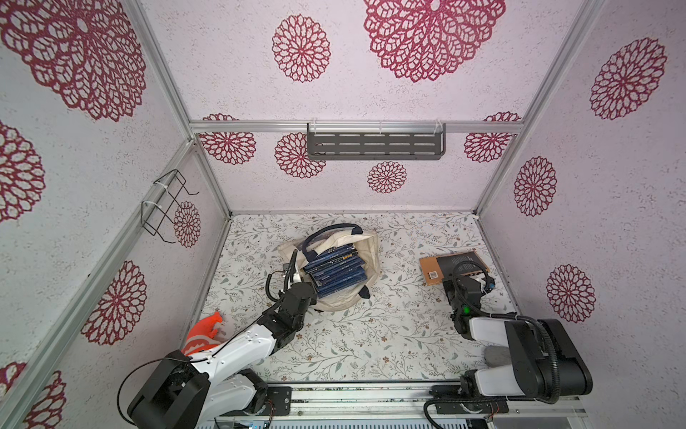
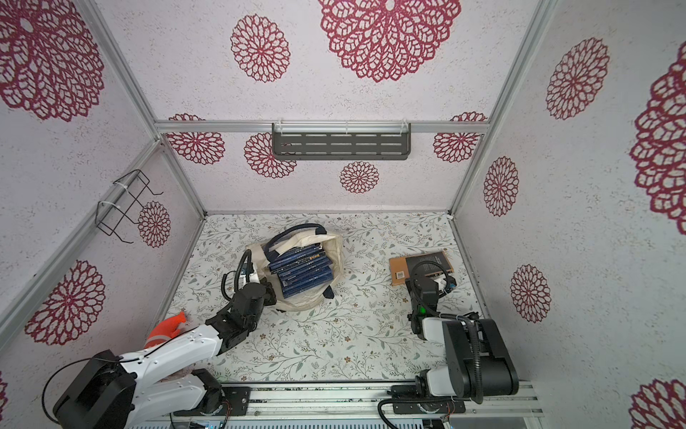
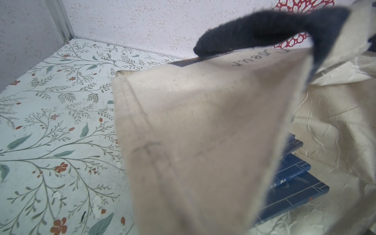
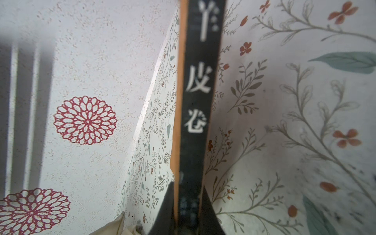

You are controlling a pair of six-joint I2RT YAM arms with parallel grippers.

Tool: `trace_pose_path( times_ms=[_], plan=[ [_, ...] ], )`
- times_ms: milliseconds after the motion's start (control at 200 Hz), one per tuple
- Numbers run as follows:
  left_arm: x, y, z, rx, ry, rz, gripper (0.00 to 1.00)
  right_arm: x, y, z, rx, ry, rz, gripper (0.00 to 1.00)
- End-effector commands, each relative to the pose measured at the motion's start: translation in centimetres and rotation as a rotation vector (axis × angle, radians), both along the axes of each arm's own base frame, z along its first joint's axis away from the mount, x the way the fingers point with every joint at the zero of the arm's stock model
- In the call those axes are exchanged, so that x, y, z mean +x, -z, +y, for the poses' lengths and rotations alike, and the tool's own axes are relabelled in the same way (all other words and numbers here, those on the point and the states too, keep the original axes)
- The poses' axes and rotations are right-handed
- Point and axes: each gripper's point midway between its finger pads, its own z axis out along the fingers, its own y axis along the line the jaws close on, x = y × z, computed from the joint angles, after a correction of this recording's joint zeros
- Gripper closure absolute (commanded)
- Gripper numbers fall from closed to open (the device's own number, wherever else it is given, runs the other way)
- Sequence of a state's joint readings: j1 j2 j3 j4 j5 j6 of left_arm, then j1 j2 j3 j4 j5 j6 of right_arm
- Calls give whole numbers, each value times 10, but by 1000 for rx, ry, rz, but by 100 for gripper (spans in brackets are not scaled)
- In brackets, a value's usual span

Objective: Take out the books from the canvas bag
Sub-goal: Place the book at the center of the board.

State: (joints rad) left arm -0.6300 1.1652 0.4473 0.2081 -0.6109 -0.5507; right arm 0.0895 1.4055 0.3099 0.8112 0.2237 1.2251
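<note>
The job is barely begun. One book is out: the orange-brown book is on the right side of the table, well apart from the canvas bag. The right gripper is clamped on it, a jaw on either cover with the dark spine running away between them. Whether the book already rests on the table or hangs just above it, I cannot quite tell from a top view, since the wrist covers its near edge.

The rest is still to do. A fanned stack of dark blue books lies inside the bag's open mouth in both top views (each slid a little off the one below). None of them is clear of the canvas.

The left gripper is at the bag's near-left rim. Its jaws are together on a fold of the cream cloth, which fills the left wrist view, so it seems to be holding the mouth open.

What is left, as I judge it: release the orange-brown book, then fetch the blue ones from the bag.
</note>
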Motion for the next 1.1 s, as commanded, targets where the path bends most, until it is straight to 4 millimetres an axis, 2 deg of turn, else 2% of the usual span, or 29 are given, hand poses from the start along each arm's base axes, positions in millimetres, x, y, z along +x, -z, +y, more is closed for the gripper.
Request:
trace_pose_path(
  times_ms=[0,265,440,510,600,751,906,1096],
  plan=[
    [0,1,4,5,-13,9,100,11,-21,2,40,-1,-90,100],
    [0,2,4,15,-15,14,100,37,-4,9,82,-64,-36,100],
    [0,1,4,13,-12,12,100,52,6,6,109,-84,-23,100],
    [0,2,4,14,-12,13,100,55,13,6,115,-86,5,87],
    [1,3,3,17,-11,17,100,56,21,6,129,-94,32,75],
    [0,1,3,16,-11,14,100,54,24,9,128,-116,50,48],
    [0,2,2,17,-3,17,100,41,31,8,113,-117,110,30],
    [0,0,1,14,-1,15,100,18,30,5,57,-119,221,18]
  ],
)
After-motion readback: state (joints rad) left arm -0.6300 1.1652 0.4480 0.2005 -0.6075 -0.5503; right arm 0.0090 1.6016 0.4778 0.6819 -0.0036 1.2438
